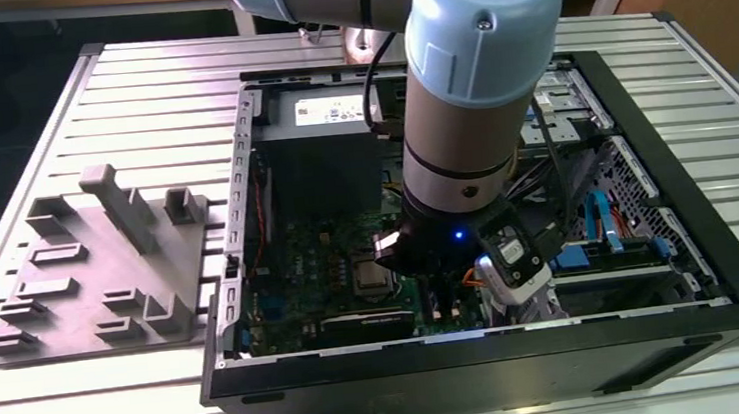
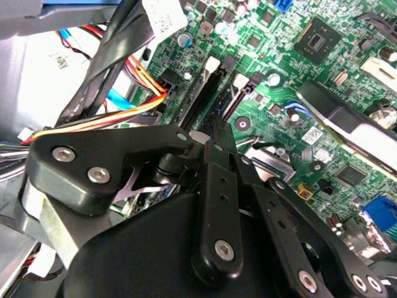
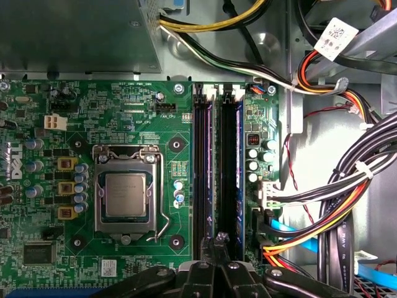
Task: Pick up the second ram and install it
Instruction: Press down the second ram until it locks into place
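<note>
- The gripper [image 3: 214,243] hangs inside the open computer case, its fingers drawn together, nothing visibly between them.
- Its tips sit at one end of the twin memory slots [image 3: 203,180], just beside the CPU socket [image 3: 126,195].
- A long dark strip, likely the second ram [image 3: 230,174], lies in the slot farther from the CPU socket, its long axis running straight away from the tips.
- Whether it is fully seated cannot be told.
</note>
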Controlling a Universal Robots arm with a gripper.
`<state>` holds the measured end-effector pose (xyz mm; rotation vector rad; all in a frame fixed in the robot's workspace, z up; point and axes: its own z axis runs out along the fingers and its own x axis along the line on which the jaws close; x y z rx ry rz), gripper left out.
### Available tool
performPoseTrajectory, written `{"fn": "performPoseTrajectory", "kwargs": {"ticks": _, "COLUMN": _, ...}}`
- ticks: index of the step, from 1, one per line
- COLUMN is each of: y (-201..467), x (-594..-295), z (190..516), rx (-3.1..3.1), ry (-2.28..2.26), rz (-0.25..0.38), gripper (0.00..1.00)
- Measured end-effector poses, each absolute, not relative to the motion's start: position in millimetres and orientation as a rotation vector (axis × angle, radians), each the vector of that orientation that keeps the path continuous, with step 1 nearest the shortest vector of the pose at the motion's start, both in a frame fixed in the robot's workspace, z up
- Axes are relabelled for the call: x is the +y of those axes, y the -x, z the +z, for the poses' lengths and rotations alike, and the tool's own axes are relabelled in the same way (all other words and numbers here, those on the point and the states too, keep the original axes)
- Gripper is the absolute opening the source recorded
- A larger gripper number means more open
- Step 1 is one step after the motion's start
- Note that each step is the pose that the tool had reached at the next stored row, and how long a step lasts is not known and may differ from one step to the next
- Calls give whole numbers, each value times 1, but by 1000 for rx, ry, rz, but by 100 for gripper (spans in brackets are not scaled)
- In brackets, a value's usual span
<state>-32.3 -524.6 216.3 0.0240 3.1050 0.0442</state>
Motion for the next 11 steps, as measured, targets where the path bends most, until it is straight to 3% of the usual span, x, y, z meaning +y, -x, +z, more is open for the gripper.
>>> {"fn": "performPoseTrajectory", "kwargs": {"ticks": 11, "y": 32, "x": -525, "z": 228, "rx": 3105, "ry": -24, "rz": 45, "gripper": 10}}
